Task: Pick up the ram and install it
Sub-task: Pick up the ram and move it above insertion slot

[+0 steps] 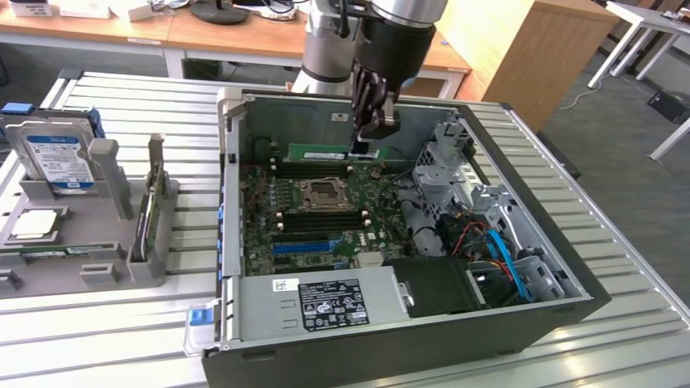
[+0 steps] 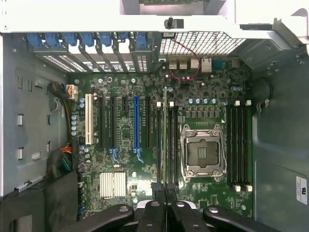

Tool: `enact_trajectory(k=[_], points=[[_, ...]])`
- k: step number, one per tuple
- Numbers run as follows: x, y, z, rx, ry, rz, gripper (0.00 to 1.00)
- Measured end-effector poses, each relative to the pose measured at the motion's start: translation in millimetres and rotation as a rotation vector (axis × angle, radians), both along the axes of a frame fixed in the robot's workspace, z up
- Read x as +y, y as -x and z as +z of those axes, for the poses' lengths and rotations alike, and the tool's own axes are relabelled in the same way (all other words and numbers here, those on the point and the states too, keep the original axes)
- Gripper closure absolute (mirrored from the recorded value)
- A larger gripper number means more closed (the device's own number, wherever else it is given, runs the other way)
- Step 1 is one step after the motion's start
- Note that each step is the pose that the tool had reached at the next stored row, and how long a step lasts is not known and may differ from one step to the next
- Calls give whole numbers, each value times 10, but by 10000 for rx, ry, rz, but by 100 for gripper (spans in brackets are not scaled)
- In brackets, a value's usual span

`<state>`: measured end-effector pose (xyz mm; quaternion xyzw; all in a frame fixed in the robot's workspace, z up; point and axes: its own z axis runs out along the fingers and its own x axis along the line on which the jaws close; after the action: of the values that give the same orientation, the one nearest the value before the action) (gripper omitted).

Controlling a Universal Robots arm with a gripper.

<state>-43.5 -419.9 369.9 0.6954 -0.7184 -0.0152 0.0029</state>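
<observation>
The tool is closed almost all the way, its two dark fingers pinched on one end of the ram. The green stick hangs level from that grip, standing on its long edge. In the wrist view it shows edge-on as a thin line.

The ram is inside the open computer case, above the motherboard and well away from the case wall farthest from the exterior camera. From the wrist it lines up along the black memory slots that lie between the CPU socket and the blue expansion slot. Whether its lower edge touches a slot I cannot tell. A second bank of black slots lies on the other side of the socket.

A power supply with a black label fills the near end of the case.

The case lies on its side on the slatted metal desk, toward the exterior view's right. At the desk's edge on the exterior view's left stands a grey holder, well apart from the case, with a hard drive upright in it.
</observation>
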Motion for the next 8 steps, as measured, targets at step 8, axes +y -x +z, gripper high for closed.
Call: enact_trajectory(k=[8], points=[[0, 0, -77, 1, 1, 1, 88]])
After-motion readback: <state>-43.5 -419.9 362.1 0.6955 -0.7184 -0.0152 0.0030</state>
